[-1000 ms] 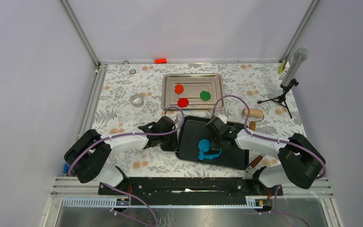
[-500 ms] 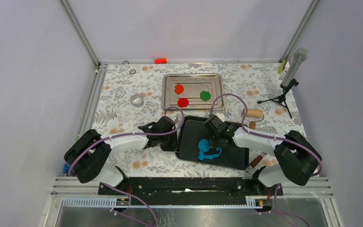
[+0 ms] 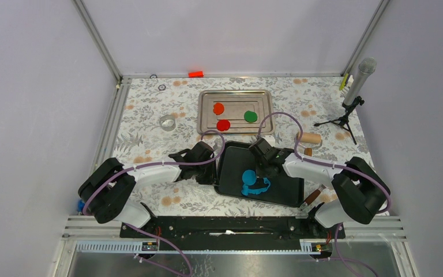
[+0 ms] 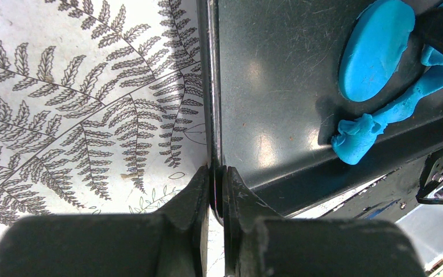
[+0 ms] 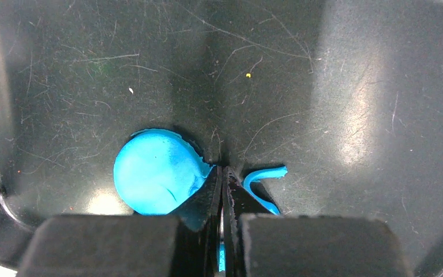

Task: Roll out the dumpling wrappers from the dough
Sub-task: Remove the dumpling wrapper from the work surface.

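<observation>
A bright blue round wrapper (image 3: pixel 248 176) lies on the black tray (image 3: pixel 288 193), with the ragged blue dough scrap (image 3: pixel 258 187) just in front of it. My right gripper (image 3: pixel 262 171) is shut, its tips (image 5: pixel 222 170) just by the right edge of the wrapper (image 5: pixel 156 173); the scrap (image 5: pixel 262 173) curls up beside the right finger. My left gripper (image 3: pixel 214 167) is shut on the tray's left rim (image 4: pixel 214 173). The left wrist view shows the wrapper (image 4: pixel 375 49) tilted, and the scrap (image 4: pixel 380 118). Orange (image 3: pixel 218 108), red (image 3: pixel 224 124) and green (image 3: pixel 250 116) wrappers lie farther back.
The three coloured discs sit in a metal tray (image 3: pixel 265 95) behind the black one. A wooden rolling pin (image 3: pixel 308 138) lies at the right, a ring cutter (image 3: pixel 167 122) at the left. A microphone stand (image 3: pixel 349 107) is at the far right, and a brown-handled tool (image 3: pixel 312 197) is by the black tray.
My right gripper has shifted slightly left and away from me over the black tray. The blue disc, the scrap and my left arm have stayed put.
</observation>
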`<state>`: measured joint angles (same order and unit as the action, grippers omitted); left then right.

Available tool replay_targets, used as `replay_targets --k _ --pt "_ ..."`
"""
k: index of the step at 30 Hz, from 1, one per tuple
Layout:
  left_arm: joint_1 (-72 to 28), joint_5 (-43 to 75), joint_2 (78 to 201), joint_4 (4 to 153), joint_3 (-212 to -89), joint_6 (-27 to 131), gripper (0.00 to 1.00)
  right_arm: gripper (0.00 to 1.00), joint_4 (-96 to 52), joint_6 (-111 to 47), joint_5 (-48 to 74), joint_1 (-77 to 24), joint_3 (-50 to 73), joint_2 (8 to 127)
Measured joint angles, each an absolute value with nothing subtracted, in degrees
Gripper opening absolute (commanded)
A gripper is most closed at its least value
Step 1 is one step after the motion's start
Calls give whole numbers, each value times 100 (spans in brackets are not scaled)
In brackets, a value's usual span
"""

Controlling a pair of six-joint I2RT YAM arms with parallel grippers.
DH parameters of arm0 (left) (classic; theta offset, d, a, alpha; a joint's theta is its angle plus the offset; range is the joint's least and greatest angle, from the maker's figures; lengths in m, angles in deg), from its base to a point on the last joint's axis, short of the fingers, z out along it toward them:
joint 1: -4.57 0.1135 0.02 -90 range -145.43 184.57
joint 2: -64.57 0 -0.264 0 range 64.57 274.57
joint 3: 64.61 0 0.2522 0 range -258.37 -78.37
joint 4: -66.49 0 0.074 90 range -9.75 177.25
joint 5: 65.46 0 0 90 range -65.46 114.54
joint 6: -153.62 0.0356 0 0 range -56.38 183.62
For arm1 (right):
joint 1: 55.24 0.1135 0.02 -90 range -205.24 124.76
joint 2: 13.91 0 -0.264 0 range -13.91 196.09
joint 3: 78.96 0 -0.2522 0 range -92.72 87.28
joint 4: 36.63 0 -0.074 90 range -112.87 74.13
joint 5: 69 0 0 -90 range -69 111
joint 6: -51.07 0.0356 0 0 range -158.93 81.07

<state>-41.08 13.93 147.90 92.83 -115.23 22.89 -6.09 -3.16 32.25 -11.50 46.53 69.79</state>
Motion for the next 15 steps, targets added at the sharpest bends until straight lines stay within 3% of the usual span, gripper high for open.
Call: replay_targets --k 15 --pt "-4108 1393 14788 9285 -11523 2291 0 0 -716 -329 3225 -1331 4587 7075"
